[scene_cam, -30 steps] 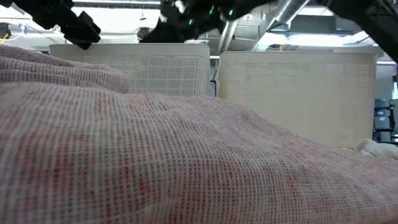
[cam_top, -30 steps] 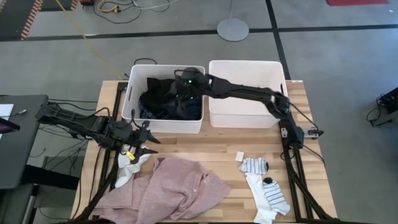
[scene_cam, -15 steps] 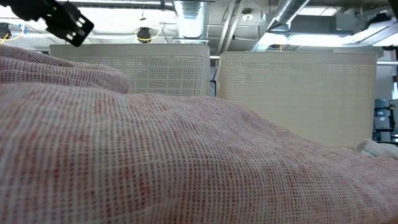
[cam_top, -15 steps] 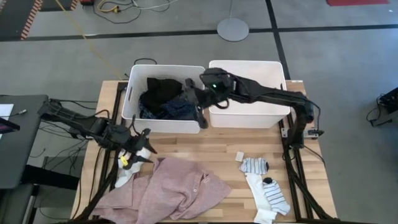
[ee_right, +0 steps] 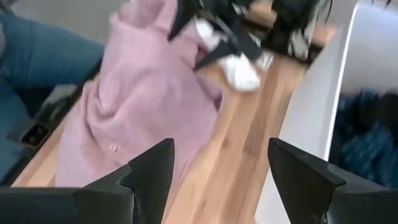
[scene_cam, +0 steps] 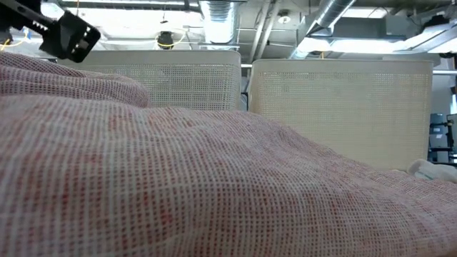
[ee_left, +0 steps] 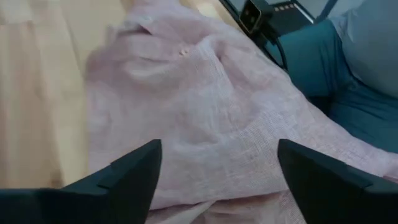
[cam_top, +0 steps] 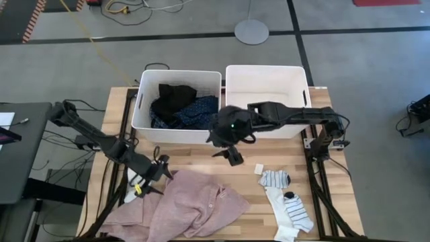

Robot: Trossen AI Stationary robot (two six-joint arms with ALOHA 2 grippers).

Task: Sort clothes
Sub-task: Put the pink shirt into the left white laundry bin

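The table [cam_top: 201,153] is pale wood, smooth with visible plank grain. The pink shirt [cam_top: 181,208] is soft woven cloth, matt; in the low view its open, grid-like weave [scene_cam: 214,185] shows coarsely. Both white bins [cam_top: 269,84] look like matt plastic, their walls finely perforated or meshed, though the pattern is hard to resolve. The striped socks [cam_top: 290,210] are knit fabric.
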